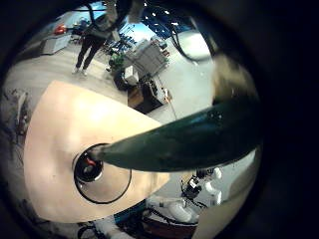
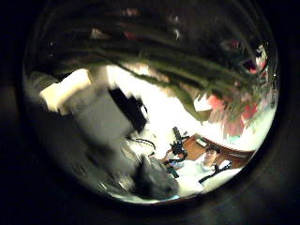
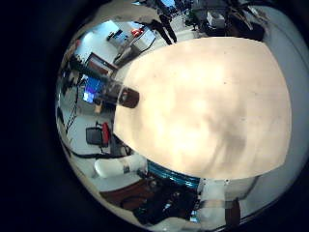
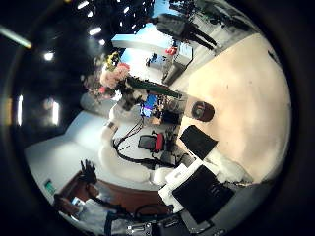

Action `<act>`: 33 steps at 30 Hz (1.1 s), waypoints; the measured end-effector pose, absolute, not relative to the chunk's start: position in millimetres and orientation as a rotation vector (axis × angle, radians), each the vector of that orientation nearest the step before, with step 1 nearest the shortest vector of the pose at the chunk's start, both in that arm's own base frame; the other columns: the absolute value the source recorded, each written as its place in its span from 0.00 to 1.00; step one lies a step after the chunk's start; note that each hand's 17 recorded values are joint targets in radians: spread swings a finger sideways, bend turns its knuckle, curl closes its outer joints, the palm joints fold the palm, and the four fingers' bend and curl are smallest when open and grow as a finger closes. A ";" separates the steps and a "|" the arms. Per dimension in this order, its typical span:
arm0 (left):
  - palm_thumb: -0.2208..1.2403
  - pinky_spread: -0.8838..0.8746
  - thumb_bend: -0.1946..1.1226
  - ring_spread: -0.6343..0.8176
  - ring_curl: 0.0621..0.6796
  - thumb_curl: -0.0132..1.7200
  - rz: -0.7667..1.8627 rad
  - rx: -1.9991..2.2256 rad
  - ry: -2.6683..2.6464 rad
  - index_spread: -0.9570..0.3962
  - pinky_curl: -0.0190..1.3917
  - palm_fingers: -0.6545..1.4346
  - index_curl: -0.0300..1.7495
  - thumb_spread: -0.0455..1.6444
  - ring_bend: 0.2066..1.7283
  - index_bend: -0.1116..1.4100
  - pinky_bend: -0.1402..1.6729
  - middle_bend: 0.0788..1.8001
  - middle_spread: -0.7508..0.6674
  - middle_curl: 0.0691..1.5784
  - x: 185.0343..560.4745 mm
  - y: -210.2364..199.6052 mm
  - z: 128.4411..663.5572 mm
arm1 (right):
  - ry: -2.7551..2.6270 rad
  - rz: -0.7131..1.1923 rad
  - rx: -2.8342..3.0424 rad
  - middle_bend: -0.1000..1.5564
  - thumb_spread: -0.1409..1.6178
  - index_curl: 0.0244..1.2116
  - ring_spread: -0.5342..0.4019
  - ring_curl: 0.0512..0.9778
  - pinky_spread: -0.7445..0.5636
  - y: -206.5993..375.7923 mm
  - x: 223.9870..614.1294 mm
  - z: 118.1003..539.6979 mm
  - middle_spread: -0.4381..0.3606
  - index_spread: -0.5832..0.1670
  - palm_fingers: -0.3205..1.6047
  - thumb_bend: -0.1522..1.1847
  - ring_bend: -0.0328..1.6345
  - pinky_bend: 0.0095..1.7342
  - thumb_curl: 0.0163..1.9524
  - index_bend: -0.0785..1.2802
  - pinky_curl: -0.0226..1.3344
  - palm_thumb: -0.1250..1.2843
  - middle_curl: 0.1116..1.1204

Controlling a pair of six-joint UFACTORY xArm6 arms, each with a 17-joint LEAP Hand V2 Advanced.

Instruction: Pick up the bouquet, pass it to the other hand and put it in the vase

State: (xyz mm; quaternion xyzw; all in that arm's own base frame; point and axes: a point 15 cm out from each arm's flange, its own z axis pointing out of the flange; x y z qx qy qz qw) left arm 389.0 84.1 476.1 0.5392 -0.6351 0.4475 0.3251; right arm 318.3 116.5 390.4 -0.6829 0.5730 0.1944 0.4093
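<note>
The bouquet's stems (image 1: 189, 139) run close across the left palm, above the table (image 1: 60, 129). Its flowers (image 2: 230, 108) and stems fill much of the left thumb side view. From the right thumb side view, the bouquet (image 4: 118, 74) is held up in the air by the left hand (image 4: 110, 90), off the table's edge and apart from the right hand. The vase (image 1: 100, 169) stands upright on the table, seen from above with the stems' tips at its mouth. It is near the table's edge (image 3: 124, 96), some way from the right hand (image 3: 183, 193), which holds nothing.
The table's top (image 3: 212, 97) is broad and bare around the vase (image 4: 202, 110). The left arm (image 4: 128, 147) rises beside the table. Desks, chairs and screens stand in the room beyond the table's edges.
</note>
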 end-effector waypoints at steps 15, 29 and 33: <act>0.21 0.97 0.12 0.93 0.17 0.22 0.946 1.646 -1.531 0.69 0.16 0.17 0.25 0.49 0.24 0.10 0.31 0.04 0.96 0.17 359.5 175.4 399.4 | 1.423 0.474 -1.732 0.18 0.63 0.23 0.73 0.16 0.92 109.2 322.8 389.1 0.58 0.29 0.28 0.09 0.39 0.41 0.25 0.18 0.18 0.60 0.23; 0.22 1.00 0.12 0.96 0.15 0.21 0.526 1.794 -1.396 0.72 0.12 0.23 0.15 0.50 0.18 0.15 0.27 0.04 0.97 0.10 244.8 199.0 352.4 | 1.347 0.471 -1.790 0.18 0.63 0.24 0.71 0.16 0.92 108.0 329.6 376.5 0.58 0.27 0.30 0.10 0.39 0.40 0.26 0.19 0.17 0.61 0.22; 0.22 1.00 0.12 0.96 0.15 0.20 0.440 1.882 -1.364 0.73 0.12 0.24 0.14 0.51 0.17 0.16 0.26 0.04 0.97 0.08 218.5 204.9 344.1 | 1.355 0.491 -1.791 0.18 0.62 0.24 0.71 0.15 0.92 107.7 330.2 369.3 0.58 0.27 0.31 0.10 0.39 0.40 0.26 0.19 0.16 0.62 0.22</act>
